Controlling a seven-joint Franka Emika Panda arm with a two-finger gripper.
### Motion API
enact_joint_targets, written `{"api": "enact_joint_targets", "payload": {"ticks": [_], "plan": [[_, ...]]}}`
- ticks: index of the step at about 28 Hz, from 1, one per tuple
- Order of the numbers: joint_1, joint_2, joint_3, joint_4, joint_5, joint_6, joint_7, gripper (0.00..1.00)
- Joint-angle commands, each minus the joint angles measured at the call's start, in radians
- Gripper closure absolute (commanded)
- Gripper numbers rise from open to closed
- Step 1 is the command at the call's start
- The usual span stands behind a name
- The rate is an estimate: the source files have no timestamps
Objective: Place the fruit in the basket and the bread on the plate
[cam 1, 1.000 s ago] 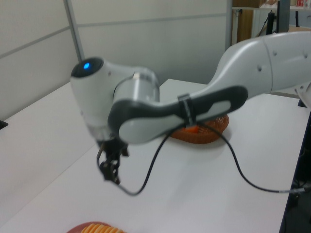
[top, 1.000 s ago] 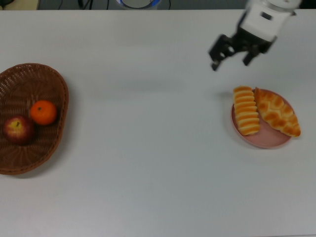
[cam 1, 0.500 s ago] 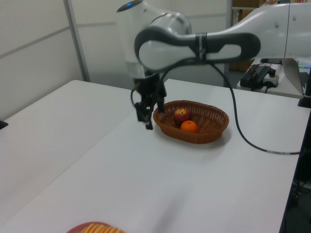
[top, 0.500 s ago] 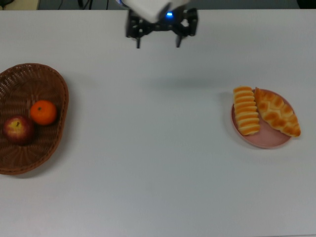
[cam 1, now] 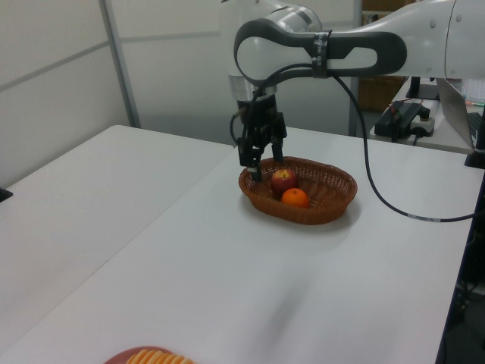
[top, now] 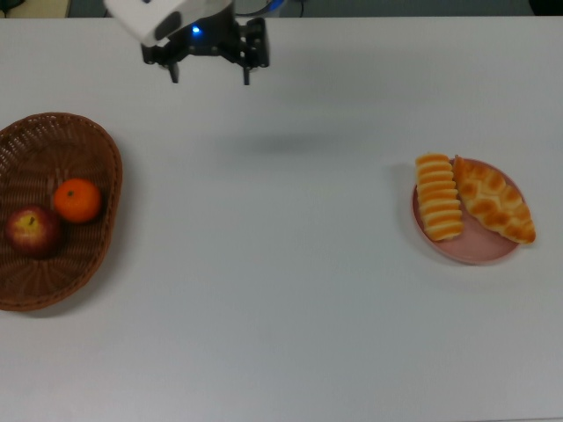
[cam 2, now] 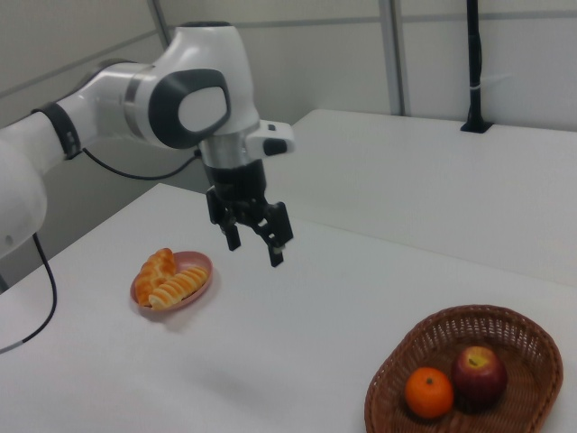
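Observation:
The reddish-brown wicker basket (top: 111,167) (cam 1: 334,209) (cam 2: 448,317) sits at the top view's left and holds both pieces of fruit: the red apple (top: 33,230) (cam 1: 283,179) (cam 2: 476,374) and the orange tangerine (top: 77,200) (cam 1: 295,197) (cam 2: 428,391). On the pink plate (top: 479,252) (cam 2: 201,261) at the top view's right lie the striped roll (top: 438,197) (cam 2: 178,288) and the braided roll (top: 495,201) (cam 2: 159,265) of bread, side by side. My gripper (top: 209,77) (cam 1: 264,164) (cam 2: 254,245) hangs open and empty above the table's far edge, between basket and plate.
The white table (top: 281,290) stretches wide between basket and plate. A black cable (cam 1: 379,205) trails from the arm in the left view. A dark post (cam 2: 473,63) stands on the neighbouring table in the right view.
The open, empty gripper has swung from above the plate towards the top view's left along the far edge. Fruit and bread have not moved.

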Motion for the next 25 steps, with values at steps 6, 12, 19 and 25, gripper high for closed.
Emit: {"api": "enact_joint_targets", "payload": {"ticks": [6, 12, 19, 25], "plan": [[-0.056, -0.003, -0.004, -0.032, 0.035, -0.01, -0.06, 0.0], [-0.072, -0.002, -0.004, -0.029, 0.046, -0.005, -0.096, 0.0], [-0.072, 0.012, -0.005, -0.026, 0.044, -0.002, -0.102, 0.0], [-0.081, 0.012, -0.005, -0.021, 0.041, -0.002, -0.105, 0.0]]}}
